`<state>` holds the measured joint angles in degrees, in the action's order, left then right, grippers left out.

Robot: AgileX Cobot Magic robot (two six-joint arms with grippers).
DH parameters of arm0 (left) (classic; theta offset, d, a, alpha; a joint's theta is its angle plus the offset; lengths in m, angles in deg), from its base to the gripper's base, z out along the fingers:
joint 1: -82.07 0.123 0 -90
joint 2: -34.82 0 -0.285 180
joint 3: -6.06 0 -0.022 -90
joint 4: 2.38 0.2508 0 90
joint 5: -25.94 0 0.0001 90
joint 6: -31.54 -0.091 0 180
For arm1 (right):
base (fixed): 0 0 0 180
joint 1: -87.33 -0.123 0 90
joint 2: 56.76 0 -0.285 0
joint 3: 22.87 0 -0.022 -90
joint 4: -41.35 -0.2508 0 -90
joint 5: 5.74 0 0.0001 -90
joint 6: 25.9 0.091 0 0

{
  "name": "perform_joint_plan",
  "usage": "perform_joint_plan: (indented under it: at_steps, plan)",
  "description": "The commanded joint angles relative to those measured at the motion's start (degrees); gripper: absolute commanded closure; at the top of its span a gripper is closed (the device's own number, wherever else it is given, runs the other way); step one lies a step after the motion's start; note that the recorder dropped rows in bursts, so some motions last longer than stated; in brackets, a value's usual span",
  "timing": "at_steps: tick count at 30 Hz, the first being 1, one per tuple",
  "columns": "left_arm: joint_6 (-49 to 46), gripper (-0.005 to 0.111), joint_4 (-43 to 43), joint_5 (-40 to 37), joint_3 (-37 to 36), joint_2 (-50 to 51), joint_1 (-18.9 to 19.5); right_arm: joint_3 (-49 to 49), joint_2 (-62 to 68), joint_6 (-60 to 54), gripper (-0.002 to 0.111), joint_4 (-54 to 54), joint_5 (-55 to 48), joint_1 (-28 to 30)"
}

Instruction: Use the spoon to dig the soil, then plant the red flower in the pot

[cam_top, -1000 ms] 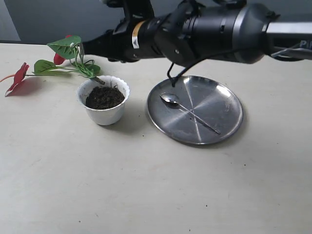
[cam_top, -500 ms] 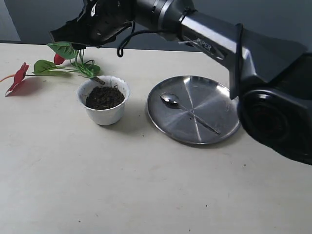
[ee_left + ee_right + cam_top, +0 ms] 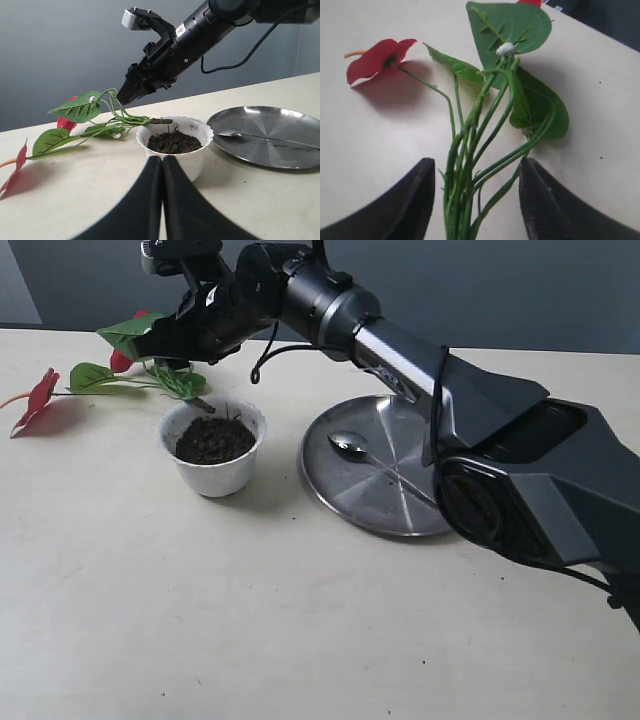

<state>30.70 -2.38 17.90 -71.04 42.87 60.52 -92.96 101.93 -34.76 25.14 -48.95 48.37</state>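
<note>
The red flower (image 3: 150, 375) lies on the table at the back left, its brownish stem tip resting on the rim of the white pot (image 3: 212, 468). Dark soil (image 3: 213, 438) fills the pot. The spoon (image 3: 385, 466) lies in the steel plate (image 3: 455, 455). My right gripper (image 3: 160, 348) reaches across above the stems. It is open in the right wrist view, with the green stems (image 3: 465, 150) between its fingers (image 3: 415, 200), untouched. A red bloom (image 3: 377, 57) lies beyond. My left gripper (image 3: 162, 159) is shut on nothing, raised in front of the pot (image 3: 175, 150).
The right arm (image 3: 400, 340) stretches from the right edge over the plate's back part toward the flower. A grey wall (image 3: 560, 290) rises behind the table. Bare tabletop (image 3: 250, 620) spreads in front of the pot and plate.
The right arm has swung from above the plate leftward, and its gripper now hangs over the flower's stems. Pot, spoon and flower have not moved.
</note>
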Motion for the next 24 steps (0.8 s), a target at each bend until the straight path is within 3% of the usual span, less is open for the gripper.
perform_joint_plan:
  at_steps: [1, 12, 18, 24]
  plan:
    - [0.2, 0.106, 0.0, 0.7, -0.1, -0.3, -0.4, -0.4, 0.3, -0.9, 0.058, -0.4, 4.3, 0.2]
    - [0.2, 0.106, 0.0, 0.7, -0.1, -0.3, -0.4, -0.4, 2.9, -1.7, 0.059, -1.5, 8.5, 0.2]
    - [0.2, 0.106, 0.0, 0.7, -0.1, -0.3, -0.4, -0.4, 3.3, -1.7, 0.072, -2.2, 11.0, 0.2]
    - [0.2, 0.106, 0.0, 0.7, -0.1, -0.3, -0.4, -0.4, 4.3, -1.8, 0.072, -3.7, 11.7, 0.2]
